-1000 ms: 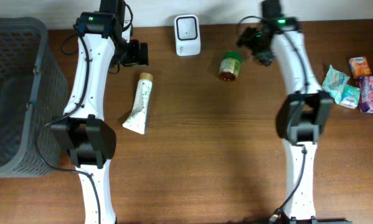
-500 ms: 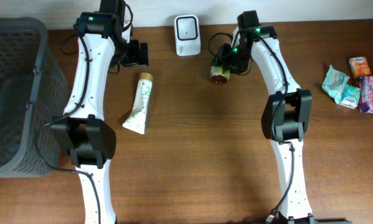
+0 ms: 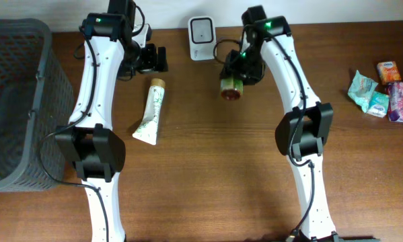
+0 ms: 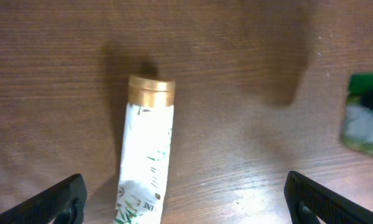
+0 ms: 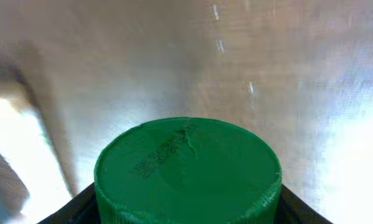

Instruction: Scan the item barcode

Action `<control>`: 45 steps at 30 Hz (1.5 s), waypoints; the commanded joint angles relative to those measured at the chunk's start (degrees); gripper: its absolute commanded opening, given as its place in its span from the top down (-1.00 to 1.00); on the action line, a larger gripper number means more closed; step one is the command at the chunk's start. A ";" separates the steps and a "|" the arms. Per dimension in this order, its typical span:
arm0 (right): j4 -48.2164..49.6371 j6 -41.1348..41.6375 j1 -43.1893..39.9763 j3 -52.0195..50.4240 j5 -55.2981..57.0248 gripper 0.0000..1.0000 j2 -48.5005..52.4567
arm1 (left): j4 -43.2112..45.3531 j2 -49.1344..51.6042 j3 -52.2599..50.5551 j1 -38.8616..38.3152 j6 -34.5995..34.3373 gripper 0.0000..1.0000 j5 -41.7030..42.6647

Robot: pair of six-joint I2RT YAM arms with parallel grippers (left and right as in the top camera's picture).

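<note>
Overhead: R gripper (image 3: pixel 241 67) now has the green-lidded jar (image 3: pixel 230 87). A sec ago the jar stood alone on the table (image 3: pixel 208 175), further right, w/ the gripper beside it and not on it. Since then the jaws have closed to roughly half width, and arm + jar have swung left toward the white scanner (image 3: pixel 202 29). So pick looks done and we're in the present-to-scanner step.

R wrist: fingers sit either side of the green lid (image 5: pixel 187 168), so the grip is on the cap end. Base points away from the wrist, and the jar looks tilted from above. Can't tell if it's fully clear of the table.

Jar vs scanner: just right of it and toward the front, near but not touching. Barcode not visible in any view, so can't say if the label faces the scanner window. Prob needs a rotate.

L gripper (image 3: pixel 154 59): wide open, holding nothing, hovering well above the cap end of the tube (image 4: pixel 146 155).
</note>
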 commanded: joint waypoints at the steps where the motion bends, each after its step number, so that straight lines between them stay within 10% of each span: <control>1: -1.01 -1.57 5.20 -6.21 4.74 -0.20 -1.81 | -0.24 -0.90 -0.22 0.35 1.14 -0.99 1.57; 3: 0.61 -1.55 7.85 -9.88 4.72 -0.31 -1.81 | -0.68 -0.90 -0.22 0.35 1.16 -0.99 1.57; 6: -0.31 -1.53 10.19 -8.79 4.68 -0.97 -1.97 | -1.14 -0.90 -0.22 0.24 1.16 -0.98 1.60; 19: -14.05 -2.51 -17.38 14.99 -17.05 -0.97 -6.99 | 6.12 9.31 -0.22 -9.57 1.09 -0.99 24.04; 30: -14.05 -4.81 -14.69 14.93 -2.56 -0.97 -6.91 | 9.88 17.25 -0.22 -21.40 -16.98 -0.98 2.56; 37: -14.05 -4.81 -14.43 14.93 -1.68 -0.97 -6.73 | 5.90 17.90 -0.07 -21.59 -17.64 0.12 -3.56; 40: -14.05 -4.81 -14.40 14.53 -1.68 -0.97 -6.71 | 4.46 17.90 1.68 -21.38 -17.07 -0.04 -3.48; 44: -14.05 -4.83 -14.40 10.91 -0.15 -0.97 -6.71 | -3.23 17.90 13.35 -19.69 -17.07 -1.00 -3.48; 45: -14.05 -5.60 -14.40 9.35 -0.20 -0.97 -6.71 | -5.18 17.90 15.82 -19.08 -17.07 -0.98 -3.50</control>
